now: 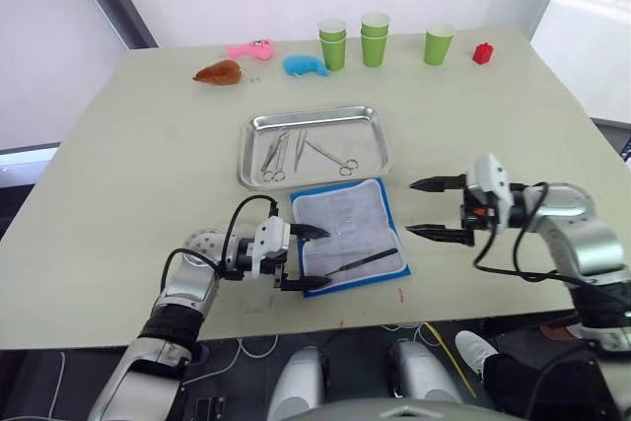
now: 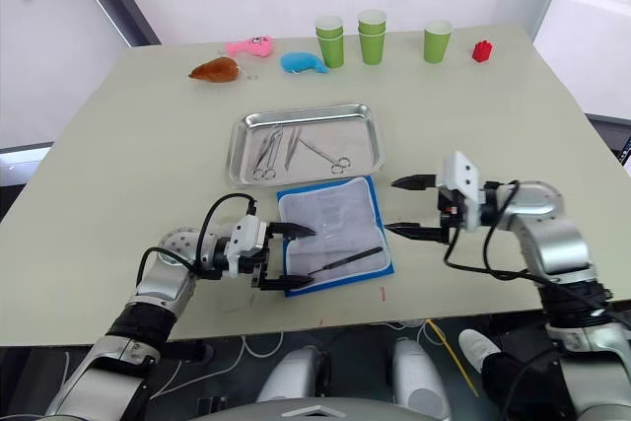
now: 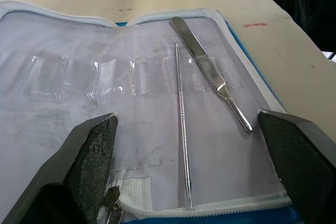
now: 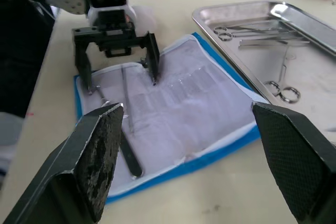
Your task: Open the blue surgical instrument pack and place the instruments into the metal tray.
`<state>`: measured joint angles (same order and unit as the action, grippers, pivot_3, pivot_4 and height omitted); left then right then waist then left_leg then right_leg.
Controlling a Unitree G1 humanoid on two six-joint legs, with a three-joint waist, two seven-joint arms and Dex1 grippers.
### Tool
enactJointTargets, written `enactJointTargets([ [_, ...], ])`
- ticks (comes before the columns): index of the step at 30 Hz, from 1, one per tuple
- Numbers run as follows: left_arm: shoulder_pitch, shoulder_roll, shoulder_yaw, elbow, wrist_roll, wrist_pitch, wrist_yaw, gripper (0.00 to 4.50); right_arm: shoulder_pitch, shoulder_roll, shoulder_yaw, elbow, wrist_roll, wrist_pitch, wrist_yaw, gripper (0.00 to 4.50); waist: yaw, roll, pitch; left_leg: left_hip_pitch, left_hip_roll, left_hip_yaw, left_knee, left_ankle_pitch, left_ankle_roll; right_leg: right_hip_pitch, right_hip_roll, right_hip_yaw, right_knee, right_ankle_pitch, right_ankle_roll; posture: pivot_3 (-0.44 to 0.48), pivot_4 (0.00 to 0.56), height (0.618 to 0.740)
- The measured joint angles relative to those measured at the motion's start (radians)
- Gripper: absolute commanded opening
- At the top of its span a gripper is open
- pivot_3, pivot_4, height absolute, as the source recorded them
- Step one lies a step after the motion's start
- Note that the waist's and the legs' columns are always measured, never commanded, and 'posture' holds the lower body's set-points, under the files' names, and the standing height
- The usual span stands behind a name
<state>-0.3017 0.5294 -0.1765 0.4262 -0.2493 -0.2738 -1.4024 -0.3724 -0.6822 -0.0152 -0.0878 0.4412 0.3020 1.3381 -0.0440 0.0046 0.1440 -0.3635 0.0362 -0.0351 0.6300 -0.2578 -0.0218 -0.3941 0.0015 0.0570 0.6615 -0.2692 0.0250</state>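
Note:
The blue surgical instrument pack (image 1: 340, 219) lies open near the table's front edge, whitish lining up. Two instruments rest in it: a flat silver handle (image 3: 210, 72) and a thin probe (image 3: 182, 129). Just behind the pack, the metal tray (image 1: 360, 140) holds several instruments, among them ring-handled scissors (image 1: 335, 158) and forceps (image 1: 275, 155). My left gripper (image 1: 316, 257) is open at the pack's front left edge, its fingers straddling the end with the two tools. My right gripper (image 1: 412, 206) is open and empty, held above the table just right of the pack.
Along the far edge stand green cups (image 1: 374, 38), a red block (image 1: 482, 53), a blue plush toy (image 1: 304, 65), a pink toy (image 1: 250, 48) and a brown toy (image 1: 219, 73). The table's front edge runs close below the pack.

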Motion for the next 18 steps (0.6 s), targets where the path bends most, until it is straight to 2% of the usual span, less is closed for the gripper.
enactJointTargets([
  [4, 0.002, 0.0, 0.001, 0.001, -0.001, -0.005, -0.002, 4.5, 0.033, -0.131, -0.124, -0.047, 0.128, 0.03, 0.098, 4.06, 0.001, 0.0, 0.0, 0.0, 0.0, 0.0, -0.001, 0.0, 0.0, 0.0, 0.0, 0.0, -0.001, 0.0, 0.0, 0.0, 0.15, 0.74],
  [5, 0.002, 0.0, 0.002, 0.003, -0.001, -0.007, -0.002, 4.5, 0.041, -0.164, -0.15, -0.061, 0.158, 0.044, 0.121, 4.29, 0.001, 0.0, 0.0, 0.0, 0.0, 0.0, -0.001, 0.0, 0.0, 0.0, 0.0, 0.0, -0.001, -0.001, -0.001, 0.0, 0.15, 0.74],
  [10, 0.001, -0.002, 0.002, 0.011, -0.002, -0.015, -0.003, 4.5, 0.061, -0.256, -0.203, -0.077, 0.231, 0.073, 0.193, 4.29, 0.0, 0.001, 0.0, 0.001, 0.0, 0.001, -0.001, 0.0, 0.0, 0.0, 0.0, 0.0, -0.001, -0.002, -0.002, 0.0, 0.15, 0.74],
  [18, -0.002, -0.002, 0.003, 0.016, -0.002, -0.018, -0.01, 4.5, 0.076, -0.316, -0.238, -0.076, 0.256, 0.084, 0.236, 4.29, 0.001, 0.001, 0.0, 0.001, 0.001, 0.001, -0.001, 0.0, 0.0, 0.0, 0.0, 0.0, -0.001, -0.002, -0.003, 0.0, 0.15, 0.74],
])
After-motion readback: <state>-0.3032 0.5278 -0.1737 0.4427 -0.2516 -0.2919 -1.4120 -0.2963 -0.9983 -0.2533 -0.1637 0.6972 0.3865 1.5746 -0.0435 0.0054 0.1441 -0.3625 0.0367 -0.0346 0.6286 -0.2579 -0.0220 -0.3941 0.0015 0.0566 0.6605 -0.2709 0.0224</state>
